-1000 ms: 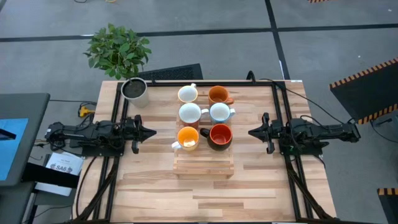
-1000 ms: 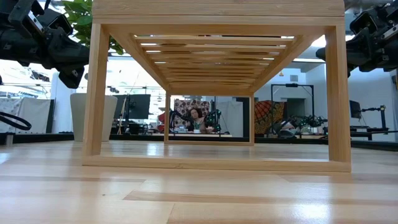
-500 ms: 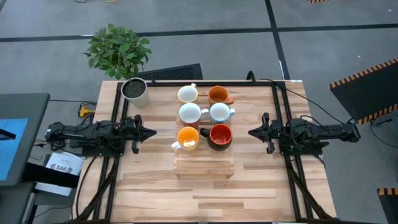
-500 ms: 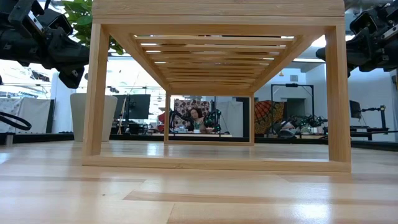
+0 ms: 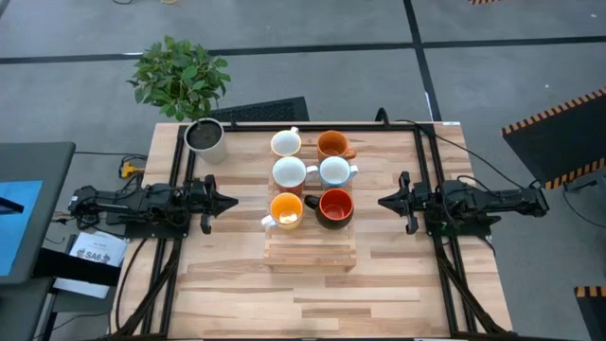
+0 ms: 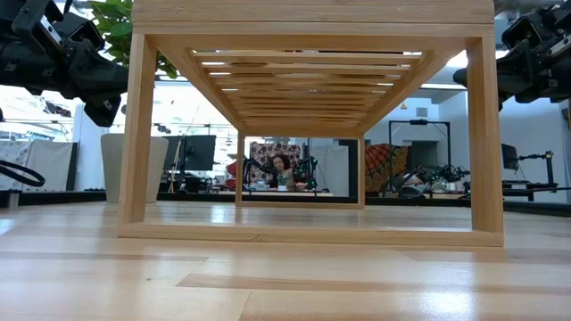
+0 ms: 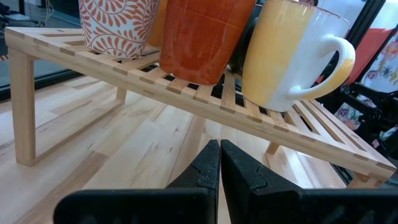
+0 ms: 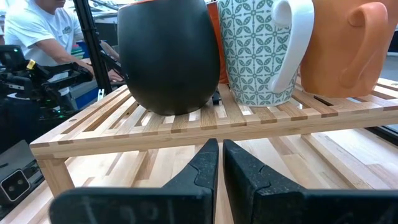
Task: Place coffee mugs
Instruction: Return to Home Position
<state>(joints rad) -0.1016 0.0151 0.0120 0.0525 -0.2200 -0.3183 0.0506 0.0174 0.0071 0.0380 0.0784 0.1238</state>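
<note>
Six coffee mugs stand in two rows on a slatted wooden rack (image 5: pixel 311 252) at the table's middle: white (image 5: pixel 286 143), orange (image 5: pixel 331 144), white (image 5: pixel 290 172), pale (image 5: pixel 334 170), yellow-orange (image 5: pixel 286 209), and red-orange with a black outside (image 5: pixel 334 206). My left gripper (image 5: pixel 228 202) hovers shut to the left of the rack, pointing at it; its wrist view shows the yellow mug (image 7: pixel 292 56) and a red-orange one (image 7: pixel 202 37) on the slats. My right gripper (image 5: pixel 383 202) hovers shut to the right of the rack, facing the black-sided mug (image 8: pixel 168 56) and a green-patterned mug (image 8: pixel 261 50).
A grey-white pot with a dark inside (image 5: pixel 204 138) stands at the table's far left, with a green plant (image 5: pixel 180 76) just behind it on the floor side. Bare wood lies in front of the rack toward the near edge. A person (image 6: pixel 284 169) sits far behind the table.
</note>
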